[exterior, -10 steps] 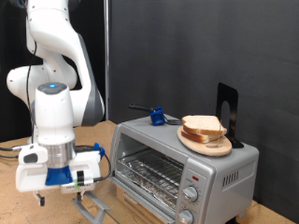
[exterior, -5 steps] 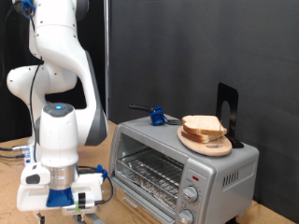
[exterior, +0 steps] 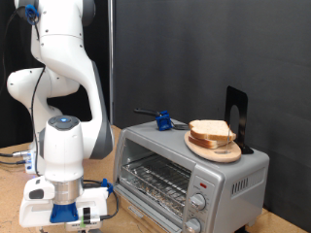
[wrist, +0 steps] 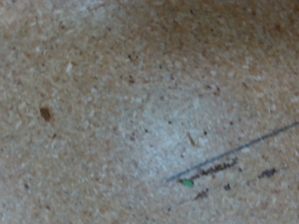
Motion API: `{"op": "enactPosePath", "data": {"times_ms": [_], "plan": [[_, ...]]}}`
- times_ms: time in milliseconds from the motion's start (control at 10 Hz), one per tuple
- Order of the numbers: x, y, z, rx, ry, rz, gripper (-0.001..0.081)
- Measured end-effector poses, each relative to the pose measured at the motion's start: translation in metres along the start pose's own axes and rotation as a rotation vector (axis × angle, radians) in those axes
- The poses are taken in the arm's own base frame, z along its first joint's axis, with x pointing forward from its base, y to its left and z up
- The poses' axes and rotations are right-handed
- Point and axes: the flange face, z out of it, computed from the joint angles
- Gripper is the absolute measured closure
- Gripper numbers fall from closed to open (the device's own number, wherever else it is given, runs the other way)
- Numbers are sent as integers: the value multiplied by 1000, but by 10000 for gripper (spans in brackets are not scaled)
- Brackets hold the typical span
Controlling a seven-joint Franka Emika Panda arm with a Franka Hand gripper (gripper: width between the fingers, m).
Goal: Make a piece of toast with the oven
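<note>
While the gripper [exterior: 86, 225] has dropped lower at the exterior view's bottom left since a second ago, it remains fully open. Rightward, the oven [exterior: 190, 174] carries two pale, brown-crusted slices of bread [exterior: 211, 131] on a wooden plate [exterior: 207, 149].

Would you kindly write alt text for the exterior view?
A white robot arm reaches low at the exterior view's bottom left, its claw below the frame edge. To its right, a silver toaster oven carries a wooden plate with two slices of bread on top.
</note>
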Motion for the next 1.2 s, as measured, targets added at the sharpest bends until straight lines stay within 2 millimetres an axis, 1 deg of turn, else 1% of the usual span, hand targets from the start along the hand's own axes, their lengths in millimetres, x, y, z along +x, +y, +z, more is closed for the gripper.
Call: {"op": "enactPosePath", "data": {"times_ms": [200,500,600,800,1000,1100,1200], "plan": [[-2,6,3,-3,0,-9,-2],[-1,17,-4,28,-3,-15,-2],[0,21,-12,57,-17,-11,-2],[4,30,-36,100,-27,-7,-2],[1,35,-55,114,-42,-3,-2],[-2,39,-63,119,-49,-4,-2],[-2,39,-61,117,-50,-3,-2]]}}
